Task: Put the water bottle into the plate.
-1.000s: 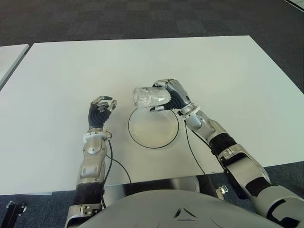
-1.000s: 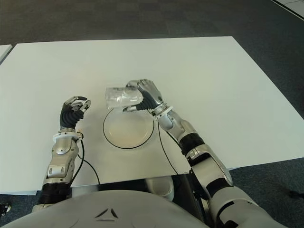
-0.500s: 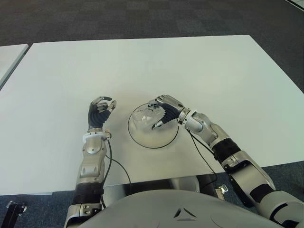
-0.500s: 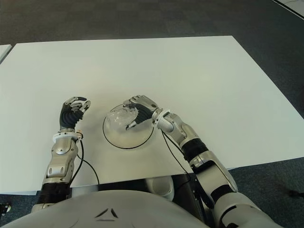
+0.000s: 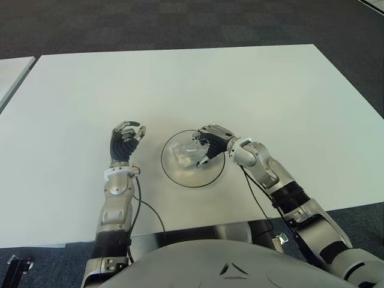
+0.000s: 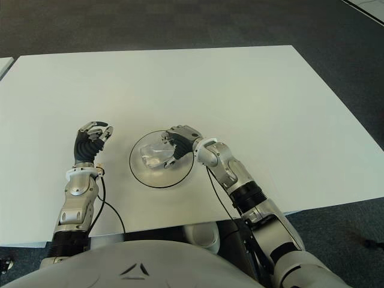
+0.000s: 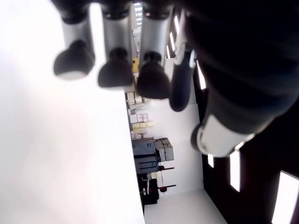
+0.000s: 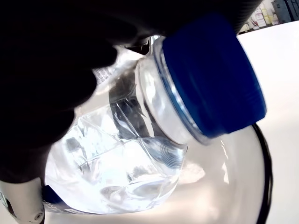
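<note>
A clear water bottle (image 5: 185, 154) with a blue cap (image 8: 212, 88) lies on its side inside the white, dark-rimmed plate (image 5: 211, 174) at the middle of the table. My right hand (image 5: 208, 144) reaches in from the right and is shut on the bottle, low over the plate; the wrist view shows its dark fingers (image 8: 51, 70) wrapped over the bottle's shoulder. My left hand (image 5: 124, 140) shows to the left of the plate, its fingers (image 7: 117, 70) curled and holding nothing.
The white table (image 5: 180, 84) stretches wide behind and to both sides of the plate. A second white surface (image 5: 12, 69) shows at the far left. Dark carpet (image 5: 180, 24) lies beyond the far edge.
My right hand has come down with the bottle from above the plate's far rim into the plate, turning the bottle lower. The left hand has not moved.
</note>
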`<action>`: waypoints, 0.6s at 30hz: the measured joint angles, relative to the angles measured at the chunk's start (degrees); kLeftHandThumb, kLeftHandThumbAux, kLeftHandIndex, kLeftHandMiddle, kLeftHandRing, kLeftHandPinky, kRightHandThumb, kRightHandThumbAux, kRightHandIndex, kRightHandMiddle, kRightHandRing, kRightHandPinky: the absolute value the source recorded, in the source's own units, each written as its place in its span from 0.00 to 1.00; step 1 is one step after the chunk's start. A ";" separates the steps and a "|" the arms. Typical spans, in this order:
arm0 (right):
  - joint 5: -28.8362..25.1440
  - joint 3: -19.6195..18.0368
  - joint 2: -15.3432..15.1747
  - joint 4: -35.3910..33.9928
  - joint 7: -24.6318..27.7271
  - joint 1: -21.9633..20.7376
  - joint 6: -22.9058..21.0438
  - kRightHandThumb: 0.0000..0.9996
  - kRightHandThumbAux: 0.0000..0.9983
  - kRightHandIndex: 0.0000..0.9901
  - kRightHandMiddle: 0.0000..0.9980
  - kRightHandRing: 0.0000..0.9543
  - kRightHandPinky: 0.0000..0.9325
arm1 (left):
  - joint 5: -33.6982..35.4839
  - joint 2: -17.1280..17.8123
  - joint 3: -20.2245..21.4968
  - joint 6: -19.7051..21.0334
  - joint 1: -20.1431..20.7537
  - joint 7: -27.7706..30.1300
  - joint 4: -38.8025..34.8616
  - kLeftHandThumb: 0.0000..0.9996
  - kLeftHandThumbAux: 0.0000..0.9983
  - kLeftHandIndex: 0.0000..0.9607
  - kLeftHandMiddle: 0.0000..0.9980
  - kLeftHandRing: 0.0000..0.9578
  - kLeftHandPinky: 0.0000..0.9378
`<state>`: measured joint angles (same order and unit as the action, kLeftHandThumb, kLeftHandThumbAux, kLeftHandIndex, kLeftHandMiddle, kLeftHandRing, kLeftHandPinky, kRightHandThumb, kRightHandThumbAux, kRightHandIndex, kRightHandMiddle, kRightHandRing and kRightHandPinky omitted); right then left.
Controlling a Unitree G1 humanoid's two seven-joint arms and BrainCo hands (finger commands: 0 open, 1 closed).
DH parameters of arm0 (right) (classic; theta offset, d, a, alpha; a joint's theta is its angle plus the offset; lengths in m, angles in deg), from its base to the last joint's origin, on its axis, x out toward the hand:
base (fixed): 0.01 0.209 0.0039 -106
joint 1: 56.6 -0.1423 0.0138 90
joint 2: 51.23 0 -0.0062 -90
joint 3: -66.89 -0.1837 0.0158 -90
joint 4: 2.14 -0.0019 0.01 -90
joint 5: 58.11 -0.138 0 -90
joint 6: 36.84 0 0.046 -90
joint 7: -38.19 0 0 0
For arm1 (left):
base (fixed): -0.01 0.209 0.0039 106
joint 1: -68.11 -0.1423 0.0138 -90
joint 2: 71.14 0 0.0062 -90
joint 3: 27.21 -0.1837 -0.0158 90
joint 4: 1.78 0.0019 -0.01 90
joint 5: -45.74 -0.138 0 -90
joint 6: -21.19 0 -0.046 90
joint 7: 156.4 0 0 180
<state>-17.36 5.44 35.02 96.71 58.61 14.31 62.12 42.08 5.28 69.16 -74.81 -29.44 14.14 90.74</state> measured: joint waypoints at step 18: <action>4.90 1.97 -2.06 -7.13 2.95 1.26 -3.25 0.27 0.56 0.00 0.00 0.00 0.00 | 0.30 0.03 -0.04 -0.66 0.10 0.01 0.72 0.71 0.72 0.46 0.83 0.87 0.89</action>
<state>-12.47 7.42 32.96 89.57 61.56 15.58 58.87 42.38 5.31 69.12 -75.47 -29.34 14.14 91.46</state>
